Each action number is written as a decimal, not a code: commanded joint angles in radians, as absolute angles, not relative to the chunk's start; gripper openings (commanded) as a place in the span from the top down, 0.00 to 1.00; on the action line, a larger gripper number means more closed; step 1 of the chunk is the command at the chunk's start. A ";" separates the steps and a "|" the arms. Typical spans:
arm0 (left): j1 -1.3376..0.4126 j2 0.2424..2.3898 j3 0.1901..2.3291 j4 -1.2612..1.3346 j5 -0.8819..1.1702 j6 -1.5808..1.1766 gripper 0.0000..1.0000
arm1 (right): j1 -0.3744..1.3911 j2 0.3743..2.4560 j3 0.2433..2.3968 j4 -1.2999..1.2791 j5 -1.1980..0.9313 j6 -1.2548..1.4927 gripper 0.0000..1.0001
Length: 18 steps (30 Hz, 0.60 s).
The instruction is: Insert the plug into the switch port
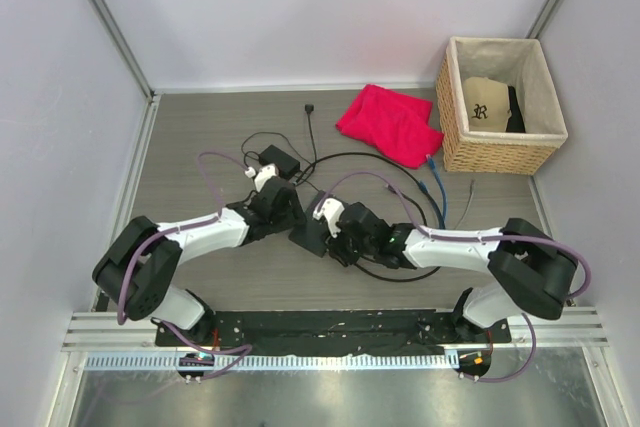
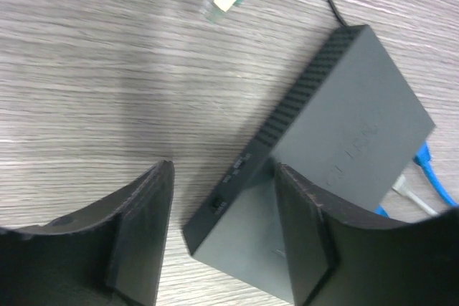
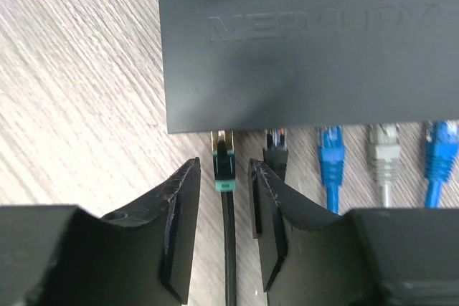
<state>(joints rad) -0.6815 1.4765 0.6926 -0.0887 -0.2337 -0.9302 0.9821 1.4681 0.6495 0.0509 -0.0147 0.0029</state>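
On the table (image 3: 72, 69), the plug (image 3: 223, 159) points squarely at the switch (image 3: 308, 41).

I see the switch (image 3: 301, 41) dark grey-black, ribbed on its side, lettering same tone. The plug (image 3: 223, 159) black, green band, gold tip. My right gripper (image 3: 224, 213) black. Beside it blue plugs (image 3: 330, 145), one pale grey plug (image 3: 384, 152). The bench (image 3: 72, 69) grey wood-grain. The cloth (image 1: 390, 124) red-pink, the basket (image 1: 497, 155) tan wicker.
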 commanded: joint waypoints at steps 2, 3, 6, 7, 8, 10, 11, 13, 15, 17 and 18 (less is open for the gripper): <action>-0.661 1.450 0.727 -0.149 -0.235 -0.868 0.28 | 0.977 1.359 0.643 -0.020 -0.005 0.064 0.58; -0.661 1.447 0.726 -0.143 -0.224 -0.862 0.25 | 0.977 1.352 0.625 -0.011 -0.008 0.069 0.58; -0.661 1.440 0.712 -0.109 -0.155 -0.841 0.18 | 0.977 1.351 0.621 -0.017 -0.029 0.087 0.58; -0.660 1.445 0.707 -0.101 -0.140 -0.839 0.17 | 0.977 1.359 0.623 -0.021 -0.031 0.092 0.58; -0.661 1.448 0.700 -0.083 -0.123 -0.828 0.16 | 0.977 1.364 0.621 -0.023 -0.031 0.101 0.58; -0.661 1.465 0.693 -0.065 -0.075 -0.822 0.13 | 0.977 1.379 0.617 -0.015 -0.026 0.109 0.58; -0.661 1.470 0.689 -0.048 -0.060 -0.813 0.12 | 0.977 1.387 0.617 -0.014 -0.023 0.115 0.58; -0.661 1.485 0.686 -0.035 -0.028 -0.810 0.11 | 0.977 1.408 0.615 -0.009 -0.023 0.121 0.59; -0.661 1.500 0.683 -0.028 -0.009 -0.811 0.10 | 0.977 1.420 0.611 -0.006 -0.020 0.126 0.59; -0.661 1.511 0.680 -0.026 -0.006 -0.815 0.10 | 0.977 1.437 0.609 -0.005 -0.018 0.127 0.61; -0.661 1.516 0.678 -0.026 0.024 -0.825 0.11 | 0.977 1.445 0.609 0.026 -0.017 0.126 0.62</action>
